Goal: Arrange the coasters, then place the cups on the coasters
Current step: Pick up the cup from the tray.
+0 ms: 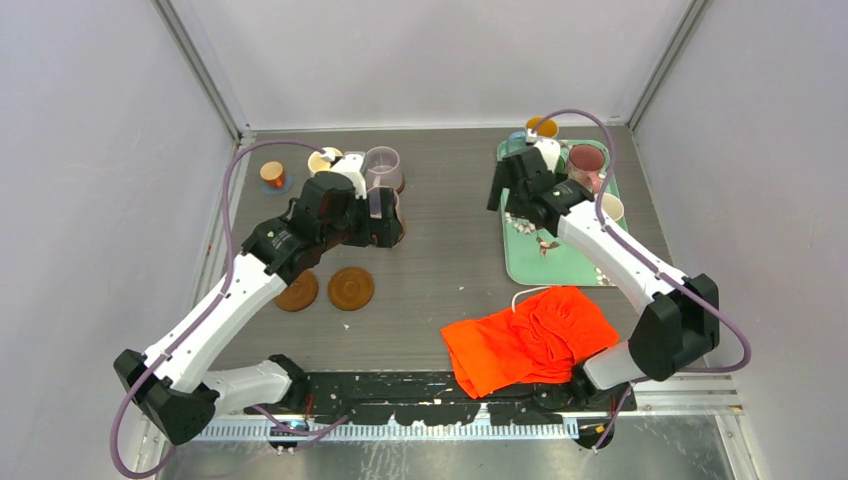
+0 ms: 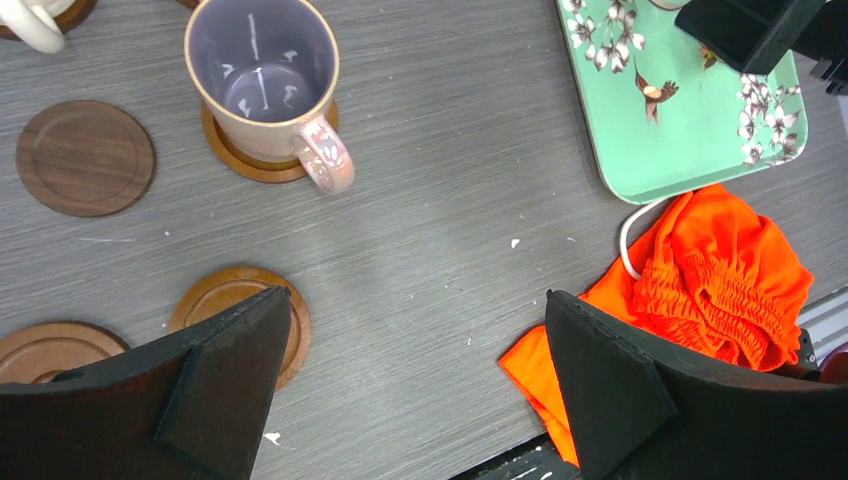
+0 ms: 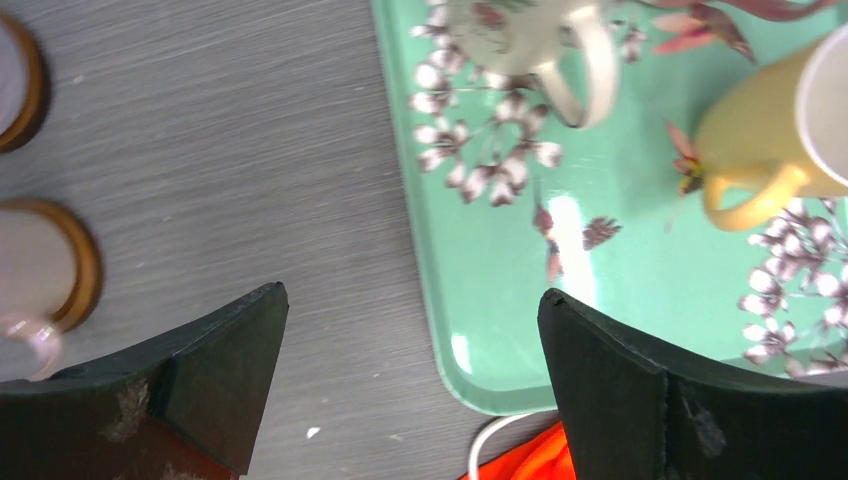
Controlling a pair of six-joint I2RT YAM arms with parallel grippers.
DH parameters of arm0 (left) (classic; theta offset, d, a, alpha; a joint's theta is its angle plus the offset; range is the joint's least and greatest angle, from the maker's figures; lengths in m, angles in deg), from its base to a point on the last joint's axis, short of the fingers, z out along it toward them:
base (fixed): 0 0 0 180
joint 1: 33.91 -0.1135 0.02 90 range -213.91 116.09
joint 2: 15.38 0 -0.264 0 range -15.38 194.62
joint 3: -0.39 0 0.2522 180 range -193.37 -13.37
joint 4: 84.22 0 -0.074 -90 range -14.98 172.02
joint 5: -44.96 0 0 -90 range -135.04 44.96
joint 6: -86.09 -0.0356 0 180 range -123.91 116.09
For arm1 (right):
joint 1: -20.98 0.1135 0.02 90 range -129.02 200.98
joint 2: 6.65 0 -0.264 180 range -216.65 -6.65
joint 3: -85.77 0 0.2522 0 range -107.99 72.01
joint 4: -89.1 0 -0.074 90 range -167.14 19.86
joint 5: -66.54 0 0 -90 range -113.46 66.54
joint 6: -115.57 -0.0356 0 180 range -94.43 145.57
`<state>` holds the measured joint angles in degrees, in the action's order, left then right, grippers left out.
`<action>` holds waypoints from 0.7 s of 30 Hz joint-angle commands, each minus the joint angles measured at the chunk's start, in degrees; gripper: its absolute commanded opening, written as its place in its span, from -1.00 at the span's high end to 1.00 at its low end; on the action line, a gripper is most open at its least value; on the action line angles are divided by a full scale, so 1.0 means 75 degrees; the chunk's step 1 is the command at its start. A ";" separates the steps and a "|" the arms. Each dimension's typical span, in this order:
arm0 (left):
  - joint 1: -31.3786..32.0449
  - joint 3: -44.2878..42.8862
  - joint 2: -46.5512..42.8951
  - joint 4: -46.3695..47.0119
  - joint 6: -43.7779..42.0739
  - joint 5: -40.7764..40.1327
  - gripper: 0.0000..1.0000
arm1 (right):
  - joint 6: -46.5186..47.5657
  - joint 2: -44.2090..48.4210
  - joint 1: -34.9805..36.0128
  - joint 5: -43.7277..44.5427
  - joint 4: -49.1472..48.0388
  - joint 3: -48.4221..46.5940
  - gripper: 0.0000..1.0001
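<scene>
My left gripper (image 1: 386,218) (image 2: 418,295) hangs open over bare table, just near of a lilac mug (image 2: 265,90) that stands on a brown coaster (image 2: 228,152). A second lilac mug (image 1: 383,167), a cream mug (image 1: 325,160) and a tiny orange cup (image 1: 272,175) on a blue coaster stand behind. Three brown coasters lie bare (image 2: 85,158) (image 1: 297,291) (image 1: 350,288). My right gripper (image 1: 505,192) (image 3: 412,290) is open and empty over the near-left corner of the teal tray (image 3: 480,330). On the tray stand a floral cream mug (image 3: 520,40), a yellow mug (image 3: 770,130) and a maroon mug (image 1: 586,160).
An orange cloth (image 1: 530,338) with a white cord lies at the front right, touching the tray's near edge. A blue mug and an orange mug sit by the tray's far corner. Grey walls close in the table on three sides.
</scene>
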<state>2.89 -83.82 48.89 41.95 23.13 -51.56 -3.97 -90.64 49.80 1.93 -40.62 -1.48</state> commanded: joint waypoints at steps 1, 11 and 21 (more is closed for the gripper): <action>0.0094 -0.0321 0.0120 0.0385 0.0064 0.0254 -0.99 | -0.0119 0.0281 -0.0728 -0.0109 -0.0656 0.0419 -1.00; 0.0124 -0.0276 0.0163 0.0289 -0.0066 0.0253 -0.99 | 0.0511 -0.0446 -0.2068 -0.0426 -0.1972 0.0575 -1.00; 0.0129 -0.0111 0.0026 0.0254 -0.0080 0.0225 -0.99 | 0.1270 -0.1062 -0.2648 -0.1205 -0.2923 0.0531 -0.80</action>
<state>3.59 -83.85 50.60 42.56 22.87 -50.31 2.26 -97.32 30.48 -4.89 -57.37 3.37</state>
